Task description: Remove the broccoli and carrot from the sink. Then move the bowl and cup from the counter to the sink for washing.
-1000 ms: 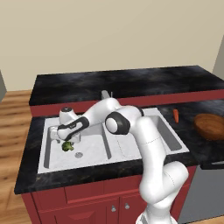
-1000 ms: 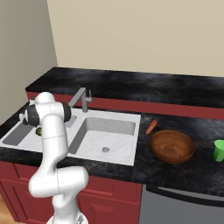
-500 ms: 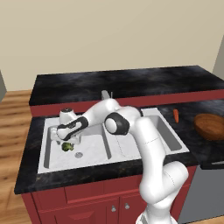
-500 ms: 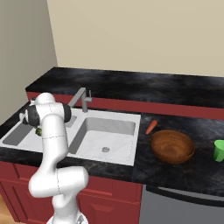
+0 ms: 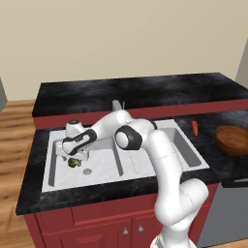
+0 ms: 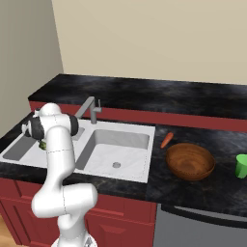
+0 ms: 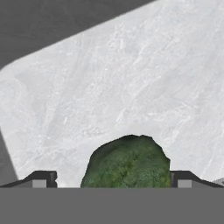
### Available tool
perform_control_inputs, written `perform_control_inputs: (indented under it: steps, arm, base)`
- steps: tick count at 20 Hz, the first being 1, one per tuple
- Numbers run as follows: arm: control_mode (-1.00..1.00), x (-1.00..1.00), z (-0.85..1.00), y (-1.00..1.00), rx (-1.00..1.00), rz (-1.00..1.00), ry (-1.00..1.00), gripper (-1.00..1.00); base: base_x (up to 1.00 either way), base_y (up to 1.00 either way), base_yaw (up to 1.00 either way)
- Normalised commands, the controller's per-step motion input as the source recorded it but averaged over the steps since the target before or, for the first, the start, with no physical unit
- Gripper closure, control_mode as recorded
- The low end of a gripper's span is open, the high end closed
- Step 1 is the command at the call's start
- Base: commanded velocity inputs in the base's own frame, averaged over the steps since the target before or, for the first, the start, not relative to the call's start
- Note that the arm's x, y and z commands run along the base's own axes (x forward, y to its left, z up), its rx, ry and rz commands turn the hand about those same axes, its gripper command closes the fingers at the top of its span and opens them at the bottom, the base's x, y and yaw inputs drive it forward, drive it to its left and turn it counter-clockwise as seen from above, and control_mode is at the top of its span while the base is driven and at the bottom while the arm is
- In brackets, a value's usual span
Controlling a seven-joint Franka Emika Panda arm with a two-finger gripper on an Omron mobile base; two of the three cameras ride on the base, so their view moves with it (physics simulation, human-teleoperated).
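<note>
The arm reaches down and left from its base into the left basin of the sink (image 5: pixel 48 180), and the gripper (image 5: pixel 72 157) hangs directly over the broccoli (image 5: pixel 74 162). In the hand view the 2 fingertips (image 7: pixel 41 179) stand wide apart at the bottom corners, with the broccoli (image 7: pixel 127 164) between them, closer to the right tip; the right tip appears to touch it, the left tip is clear of it. The floret lies on the pale basin floor, just beside the round drain (image 5: pixel 87 171) in the left base view. From the right base view only a sliver of green broccoli (image 6: pixel 42 144) shows behind the arm, low in the far basin of the sink (image 6: pixel 149 159).

The carrot (image 5: pixel 194 127) lies on the counter (image 5: pixel 29 193), just right of the right basin's edge; in the right base view the carrot (image 6: pixel 166 140) rests between the sink rim and the bowl (image 6: pixel 190 161), near the bowl without clearly touching it. The bowl (image 5: pixel 233 139) sits upright on the counter (image 6: pixel 193 193), well right of the sink. The cup (image 6: pixel 241 165) stands on the counter to the right of the bowl, apart from it. The faucet (image 6: pixel 90 109) rises at the back between the 2 basins.
</note>
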Motion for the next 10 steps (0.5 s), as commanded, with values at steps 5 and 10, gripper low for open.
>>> perform_control_inputs:
  steps: [5, 10]
  arm:
    - [-1.00, -0.01, -0.13, 0.03, 0.00, -0.01, 0.09, 1.00]
    - [-1.00, -0.10, -0.15, 0.02, 0.00, -0.04, 0.15, 1.00]
  base:
    - [0.00, 0.00, 0.00]
    - [0.00, 0.00, 0.00]
